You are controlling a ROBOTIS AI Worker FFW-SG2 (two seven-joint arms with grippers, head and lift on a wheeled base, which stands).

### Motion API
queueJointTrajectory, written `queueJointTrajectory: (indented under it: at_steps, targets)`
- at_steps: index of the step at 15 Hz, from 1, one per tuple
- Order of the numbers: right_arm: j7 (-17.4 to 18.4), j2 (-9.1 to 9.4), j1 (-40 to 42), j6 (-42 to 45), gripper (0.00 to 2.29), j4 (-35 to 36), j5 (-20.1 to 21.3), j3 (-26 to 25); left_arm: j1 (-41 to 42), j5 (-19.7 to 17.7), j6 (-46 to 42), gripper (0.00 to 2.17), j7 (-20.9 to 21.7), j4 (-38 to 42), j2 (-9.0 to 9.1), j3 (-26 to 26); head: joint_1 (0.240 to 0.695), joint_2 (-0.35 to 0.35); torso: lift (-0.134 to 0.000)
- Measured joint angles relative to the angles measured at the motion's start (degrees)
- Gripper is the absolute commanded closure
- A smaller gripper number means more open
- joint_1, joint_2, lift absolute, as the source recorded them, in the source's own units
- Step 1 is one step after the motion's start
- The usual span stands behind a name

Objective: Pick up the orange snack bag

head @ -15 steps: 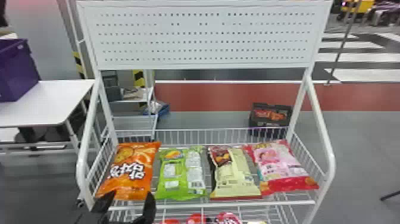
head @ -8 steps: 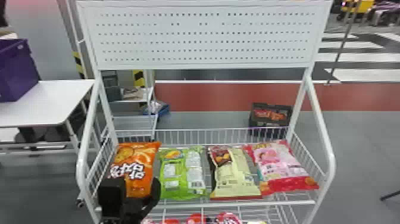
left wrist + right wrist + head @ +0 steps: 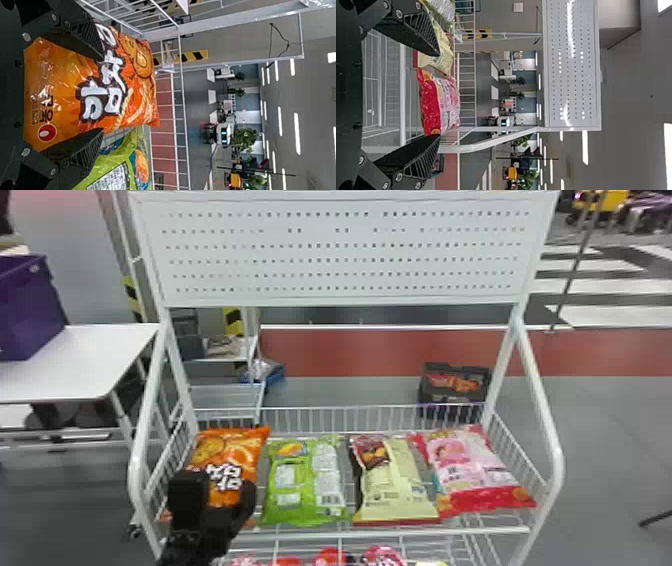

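l gripper, black w/ two flat fingers (image 3: 101, 95), is spread, one finger each side of the puffy orange plastic snack bag (image 3: 59, 87); can't tell if both touch. bag lies at l end of white wire shelf (image 3: 425, 531), beside green plastic snack bag (image 3: 304, 485). cream bag w/ dark edge (image 3: 395, 490) & pink-and-red bag (image 3: 470, 465) further r. r gripper, black, same type (image 3: 440, 95), fingers apart, nothing btwn, at r end. step: lining up the grasp, prob. nearly done. next: close l fingers evenly, then lift w/o dragging the green one.
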State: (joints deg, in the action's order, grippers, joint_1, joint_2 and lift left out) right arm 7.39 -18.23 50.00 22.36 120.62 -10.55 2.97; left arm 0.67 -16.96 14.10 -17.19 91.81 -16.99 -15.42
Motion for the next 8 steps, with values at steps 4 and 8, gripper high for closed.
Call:
queueJointTrajectory:
  at_steps: [4, 8]
  targets:
    - [0.0, 0.04, 0.38, 0.0, 0.17, 0.52, 0.07, -0.09, 0.54, -1.67, 2.16, 1.81, 0.12, 0.54, -0.23, 1.07, 0.499, 0.0, 0.0]
    - [0.02, -0.07, 0.45, 0.0, 0.17, 0.75, 0.09, -0.16, 1.96, -1.91, 2.21, 1.87, 0.2, 3.65, -0.44, 1.25, 0.499, 0.0, 0.0]
